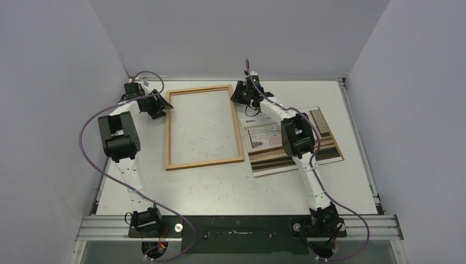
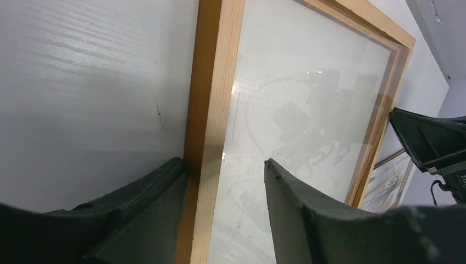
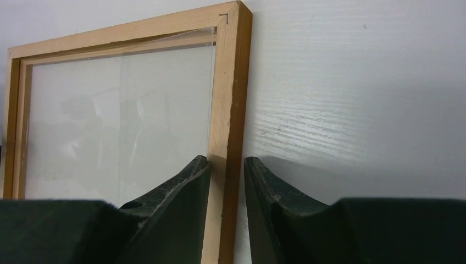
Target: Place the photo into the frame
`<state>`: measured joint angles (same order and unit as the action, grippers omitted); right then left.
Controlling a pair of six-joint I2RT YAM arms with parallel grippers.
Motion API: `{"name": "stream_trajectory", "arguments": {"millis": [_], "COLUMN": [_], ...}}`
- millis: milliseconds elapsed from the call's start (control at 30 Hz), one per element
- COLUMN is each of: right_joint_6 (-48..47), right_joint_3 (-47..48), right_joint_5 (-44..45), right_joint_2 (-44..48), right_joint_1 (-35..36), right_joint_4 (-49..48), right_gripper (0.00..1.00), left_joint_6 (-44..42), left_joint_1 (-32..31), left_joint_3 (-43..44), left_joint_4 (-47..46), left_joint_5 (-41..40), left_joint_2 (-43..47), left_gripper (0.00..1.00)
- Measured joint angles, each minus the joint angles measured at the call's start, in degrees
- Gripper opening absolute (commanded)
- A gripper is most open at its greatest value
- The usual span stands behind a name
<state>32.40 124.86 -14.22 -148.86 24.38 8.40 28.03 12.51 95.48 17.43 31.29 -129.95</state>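
Note:
The frame [image 1: 204, 163], thin orange-brown wood with a clear pane, lies flat at the table's middle. My left gripper [image 1: 161, 104] is at its left rail near the far end. In the left wrist view the left gripper [image 2: 221, 160] is open astride that rail [image 2: 211, 110], one finger against its outer side, the other apart over the pane. My right gripper [image 1: 240, 99] is at the right rail near the far corner. In the right wrist view the right gripper [image 3: 226, 158] is part open astride the rail [image 3: 228, 99]. The photo [image 1: 291, 159], in beige-brown tones, lies right of the frame, partly under the right arm.
A white printed sheet [image 1: 264, 136] lies on the photo's left part. Grey walls stand close on the left, right and far sides. The arm bases and a metal rail [image 1: 236, 225] line the near edge. Purple cables loop from both arms.

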Motion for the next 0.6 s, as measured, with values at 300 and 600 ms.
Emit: {"name": "stream_trajectory", "arguments": {"millis": [300, 600], "right_joint_6": [-6.05, -15.78], "right_joint_3": [0.22, 0.74], "right_joint_5": [2.27, 12.85], "right_joint_2": [-0.04, 0.55], "right_joint_1": [0.85, 4.26], "right_joint_4": [0.68, 2.14], "right_gripper": [0.28, 0.23], "left_joint_6": [0.02, 0.00], "left_joint_1": [-0.17, -0.35], "left_joint_3": [0.00, 0.00], "left_joint_4": [-0.68, -0.76], "left_joint_5": [0.33, 0.02], "left_joint_2": [-0.26, -0.26], "left_gripper": [0.51, 0.51]}}
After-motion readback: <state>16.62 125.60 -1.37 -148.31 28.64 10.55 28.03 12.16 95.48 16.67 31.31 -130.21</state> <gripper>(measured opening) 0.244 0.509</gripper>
